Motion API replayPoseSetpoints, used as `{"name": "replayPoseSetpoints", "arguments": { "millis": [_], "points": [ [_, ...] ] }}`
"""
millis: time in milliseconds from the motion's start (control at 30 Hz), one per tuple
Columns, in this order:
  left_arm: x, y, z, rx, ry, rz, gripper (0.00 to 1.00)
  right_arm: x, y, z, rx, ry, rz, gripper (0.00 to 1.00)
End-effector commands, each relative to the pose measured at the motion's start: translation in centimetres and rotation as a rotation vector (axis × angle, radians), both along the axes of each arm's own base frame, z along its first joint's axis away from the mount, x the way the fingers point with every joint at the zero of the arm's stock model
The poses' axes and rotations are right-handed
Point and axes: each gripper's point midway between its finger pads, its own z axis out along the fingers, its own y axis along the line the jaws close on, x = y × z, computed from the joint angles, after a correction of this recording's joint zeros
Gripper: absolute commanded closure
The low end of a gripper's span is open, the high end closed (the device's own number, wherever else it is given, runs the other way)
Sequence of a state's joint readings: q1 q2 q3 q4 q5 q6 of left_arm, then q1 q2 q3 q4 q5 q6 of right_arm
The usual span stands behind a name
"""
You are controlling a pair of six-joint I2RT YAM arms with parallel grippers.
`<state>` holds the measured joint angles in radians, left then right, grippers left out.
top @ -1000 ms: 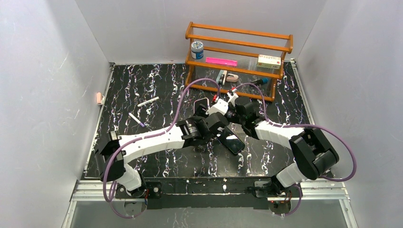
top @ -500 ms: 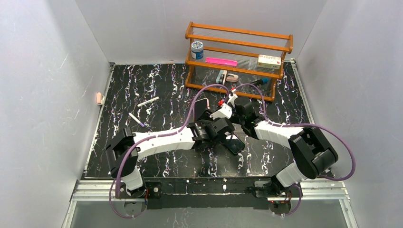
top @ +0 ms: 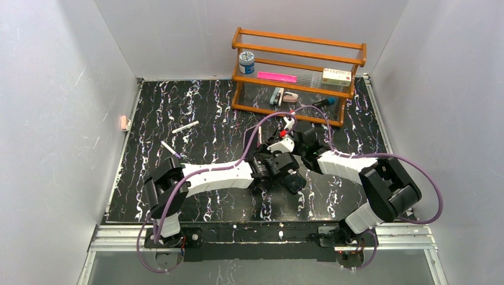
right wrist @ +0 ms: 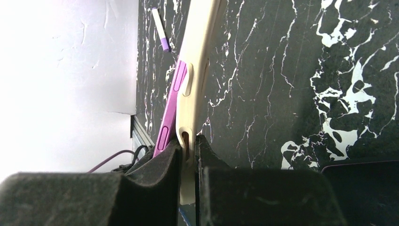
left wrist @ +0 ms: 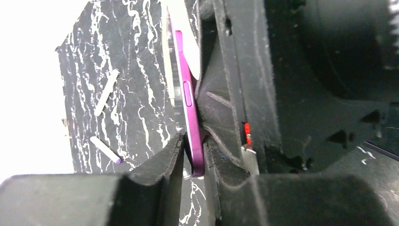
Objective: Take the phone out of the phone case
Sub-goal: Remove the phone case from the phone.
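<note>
The left arm has stretched further to the right across the worktop point(top: 178, 107) over the last second, its elbow swinging inward, and the left fingers point(left wrist: 157, 169), wide apart a second ago, have drawn in. They now press on both sides of the lower end of the purple phone point(left wrist: 190, 108), one pad against each face, so they are nearly closed with the phone pinched between them.

The right arm has barely shifted. The right fingers point(right wrist: 162, 162) are fully closed on the bottom edge of the cream case point(right wrist: 195, 70), holding it upright above the worktop. In the right wrist view the phone leans out of the case on the left side: it is apart from it along the lower half and meets it near the upper end. In the left wrist view a corner of the case shows just beside the top of the phone.

From above, the two sets of fingers are close together at mid-worktop, and the held pair, whose broad face showed a second ago, still shows a broad face.

A dark flat object point(top: 295, 181) lies on the worktop just beside the left arm's wrist. Two markers point(top: 185, 126) and the wooden rack point(top: 297, 59) lie where they did before.
</note>
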<state>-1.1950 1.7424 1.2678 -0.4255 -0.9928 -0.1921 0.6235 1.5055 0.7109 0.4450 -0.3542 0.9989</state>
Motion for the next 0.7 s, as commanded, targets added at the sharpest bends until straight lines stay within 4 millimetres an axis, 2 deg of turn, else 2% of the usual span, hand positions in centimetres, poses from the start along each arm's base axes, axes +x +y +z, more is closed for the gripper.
{"name": "replayPoseSetpoints", "arguments": {
  "millis": [0, 100, 467, 667],
  "points": [
    [0.4, -0.1, 0.7, 0.03, -0.069, 0.031, 0.88, 0.4, 2.0, 4.9, 0.148, -0.092, 0.035, 0.99],
    [0.0, -0.4, 1.0, 0.065, -0.105, 0.023, 1.0, 0.6, 2.1, 4.5, 0.142, -0.078, 0.016, 0.99],
    [-3.3, -3.0, 2.8, 0.039, -0.163, -0.06, 1.0, 2.4, 0.9, 1.6, 0.092, 0.029, -0.151, 0.99],
    [-4.4, -3.1, 3.3, -0.009, -0.15, -0.074, 1.0, 3.8, 0.3, 0.8, 0.068, 0.023, -0.209, 0.99]
  ]
}}
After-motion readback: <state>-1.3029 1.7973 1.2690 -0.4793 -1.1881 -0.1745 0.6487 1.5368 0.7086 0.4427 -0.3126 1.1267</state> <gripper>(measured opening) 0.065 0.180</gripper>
